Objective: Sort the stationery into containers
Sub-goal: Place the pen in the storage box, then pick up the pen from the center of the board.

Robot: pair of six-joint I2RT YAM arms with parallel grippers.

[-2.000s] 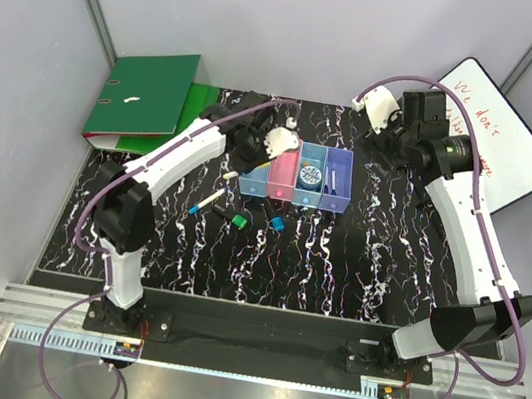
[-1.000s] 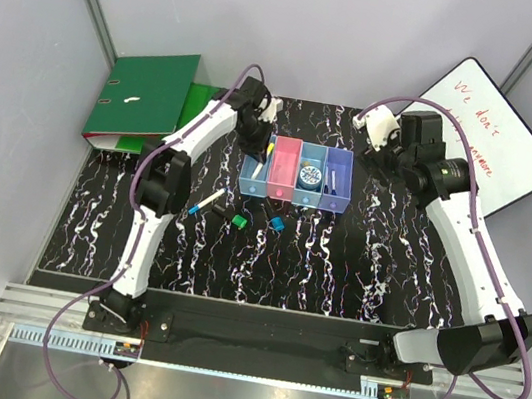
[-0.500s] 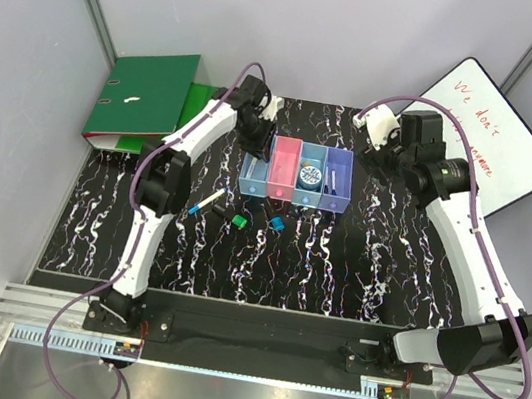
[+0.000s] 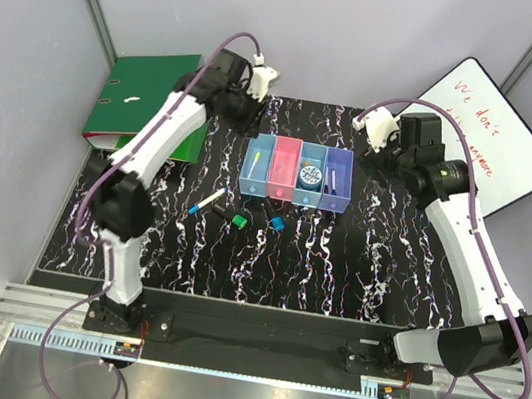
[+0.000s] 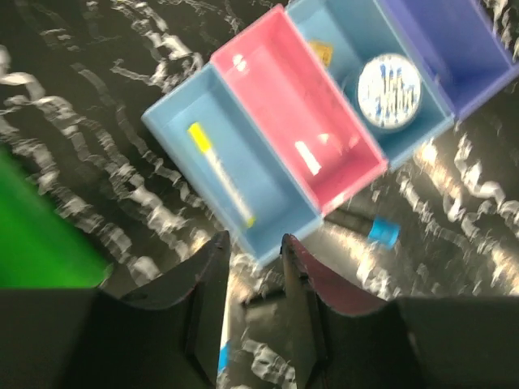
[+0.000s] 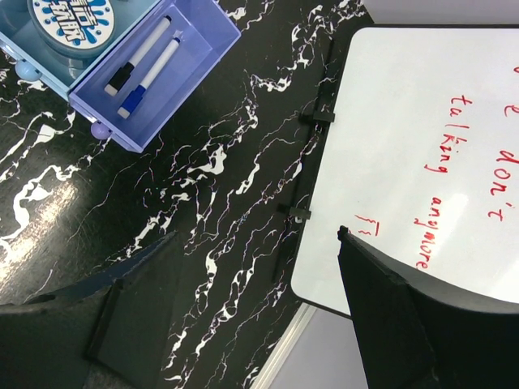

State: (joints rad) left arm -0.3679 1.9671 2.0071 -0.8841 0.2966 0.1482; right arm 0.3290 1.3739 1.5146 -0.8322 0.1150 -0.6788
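Two green binders bound the far-left corner. The left gripper now hangs just beside them, having backed away from the containers over the last second. Its fingers stand slightly parted with nothing between them. The yellow-capped marker that it carried now lies flat in the light blue bin, so that placement reads as complete.

Three pieces remain loose on the table in front of the row:
- blue-capped marker
- black-and-green piece
- black-and-blue piece

The pink bin is empty. The blue bin holds the tape roll, and the purple bin holds two markers.

The right gripper is spread wide and empty, hovering between the purple bin and the whiteboard.

Clearance: the loose pieces lie near the row's front wall, so a descent there should stay on the near side. The left arm has bare table in front of the binders, and the whiteboard edge limits the right arm's outward swing.
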